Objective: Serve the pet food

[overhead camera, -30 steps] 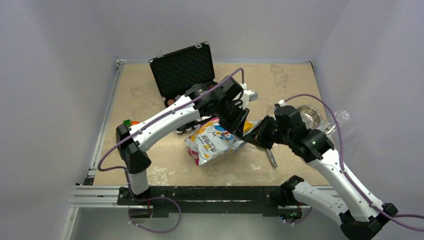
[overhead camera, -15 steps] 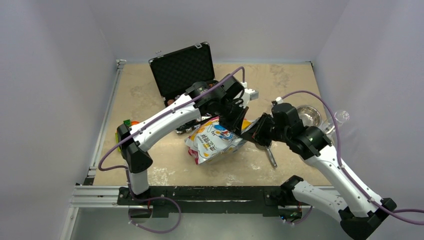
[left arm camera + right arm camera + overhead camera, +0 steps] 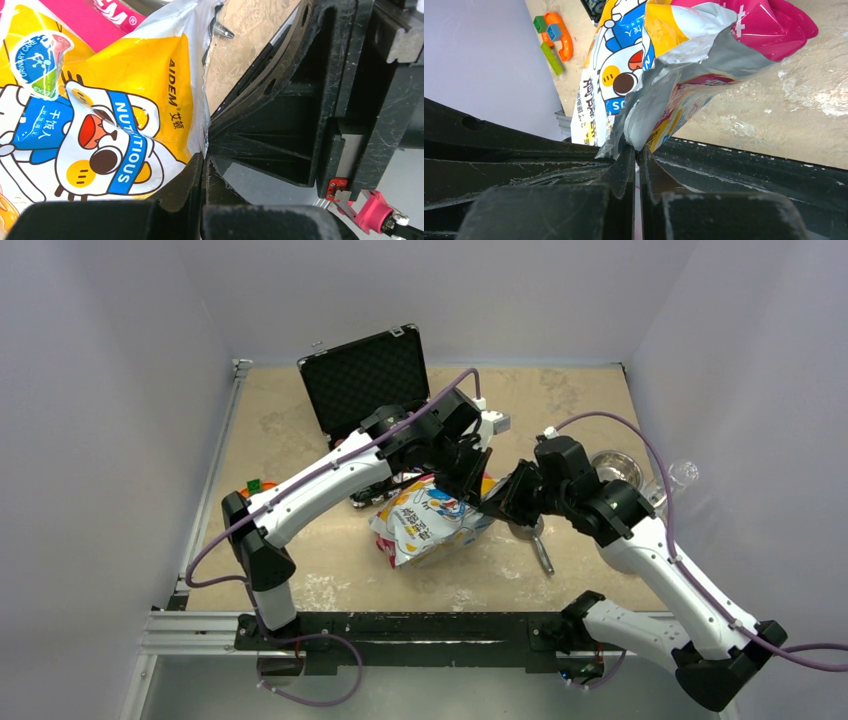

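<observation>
Closed since a moment ago, the left gripper [image 3: 203, 162] pinches the bag [image 3: 125, 100] edge (right gripper [image 3: 638, 152] clamps its torn mouth too).

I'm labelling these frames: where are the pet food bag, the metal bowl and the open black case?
pet food bag [image 3: 428, 525], top external view, middle of its printed front.
metal bowl [image 3: 619, 472], top external view, bare inside.
black case [image 3: 365, 380], top external view, foam lining of its raised lid.

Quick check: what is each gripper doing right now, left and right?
Left gripper: closed, fingers pinching an edge of the pet food bag.
Right gripper: closed, fingers pinching another edge of the same bag.
</observation>
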You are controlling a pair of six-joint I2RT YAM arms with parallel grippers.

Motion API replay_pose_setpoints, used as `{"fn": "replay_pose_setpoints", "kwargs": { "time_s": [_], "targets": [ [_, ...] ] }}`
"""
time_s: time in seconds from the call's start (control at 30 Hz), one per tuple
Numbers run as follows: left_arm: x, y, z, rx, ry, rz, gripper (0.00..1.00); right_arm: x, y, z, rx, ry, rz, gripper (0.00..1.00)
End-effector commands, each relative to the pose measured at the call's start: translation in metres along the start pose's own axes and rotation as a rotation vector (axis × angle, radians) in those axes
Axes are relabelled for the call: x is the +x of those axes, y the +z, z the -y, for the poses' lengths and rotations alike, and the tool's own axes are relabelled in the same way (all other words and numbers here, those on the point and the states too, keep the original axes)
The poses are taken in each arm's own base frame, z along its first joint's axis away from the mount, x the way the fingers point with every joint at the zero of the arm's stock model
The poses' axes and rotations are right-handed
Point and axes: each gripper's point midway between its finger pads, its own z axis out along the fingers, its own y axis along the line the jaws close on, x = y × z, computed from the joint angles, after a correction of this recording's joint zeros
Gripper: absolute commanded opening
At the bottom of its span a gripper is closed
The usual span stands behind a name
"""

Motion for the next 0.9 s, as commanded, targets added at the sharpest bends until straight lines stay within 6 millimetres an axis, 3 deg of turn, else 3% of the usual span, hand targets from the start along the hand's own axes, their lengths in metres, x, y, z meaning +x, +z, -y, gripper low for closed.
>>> {"fn": "replay_pose_setpoints", "kwargs": {
  "time_s": [0.0, 0.13, 0.23, 0.37, 0.5, 0.63, 0.77, 0.87],
  "targets": [
    [-0.021, -0.029, 0.020, 0.031, 0.067, 0.134, 0.00, -0.011, -0.004, 0.004, 0.052, -0.048, 0.057, 0.00],
    [-0.005, -0.009, -0.002, -0.042, 0.049, 0.057, 0.00, -0.010, -0.017, -0.026, -0.130, -0.068, 0.081, 0.00],
    [0.005, 0.003, -0.003, -0.032, 0.012, 0.015, 0.05, -0.009, -0.025, -0.044, -0.216, -0.089, 0.087, 0.00],
    [0.004, 0.006, -0.003, -0.042, 0.045, 0.016, 0.27, -0.010, -0.024, -0.043, -0.192, -0.129, 0.085, 0.00],
    [0.004, 0.007, -0.012, -0.086, 0.058, 0.004, 0.35, -0.009, -0.022, -0.043, -0.210, -0.104, 0.085, 0.00],
    [0.005, 0.011, 0.000, -0.021, 0.064, -0.030, 0.44, -0.012, -0.027, -0.040, -0.190, -0.113, 0.108, 0.00],
    [0.016, 0.023, -0.001, 0.007, 0.060, -0.082, 0.47, -0.014, -0.024, -0.038, -0.177, -0.121, 0.114, 0.00],
    [0.020, 0.025, -0.005, 0.000, 0.075, -0.101, 0.43, -0.012, -0.020, -0.038, -0.190, -0.095, 0.105, 0.00]
  ]
}}
